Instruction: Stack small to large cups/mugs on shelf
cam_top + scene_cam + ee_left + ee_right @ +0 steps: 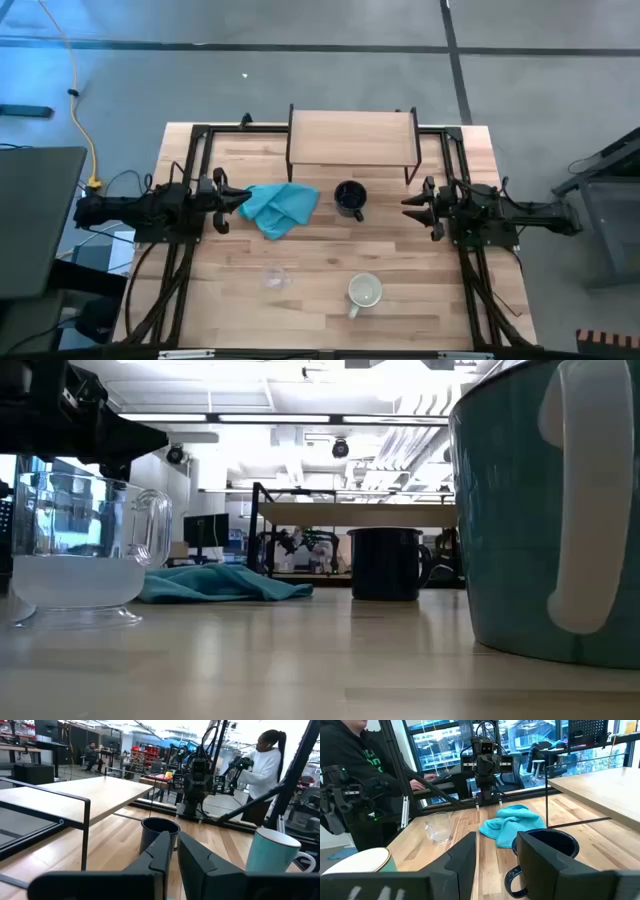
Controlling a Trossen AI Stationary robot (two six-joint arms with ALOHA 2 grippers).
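The light-wood shelf [352, 138] stands on black legs at the table's far middle. The black handled mug [350, 198] stands upright on the table just in front of it. The clear glass cup [276, 277] and the pale handled mug [364, 291] stand near the front edge. My left gripper [244, 197] is shut, level, at the left edge of a teal cloth [281, 208]. My right gripper [408, 205] is open and empty, level, right of the black mug [547, 851] and pointing at it. My left gripper has its shut tips at the teal cloth's left edge [252, 196]; they hang well above the cloth.
The crumpled teal cloth lies left of the black mug. The arms' black frames run along both table sides. People stand in the room beyond the table. There is bare tabletop between the black mug and the two front vessels.
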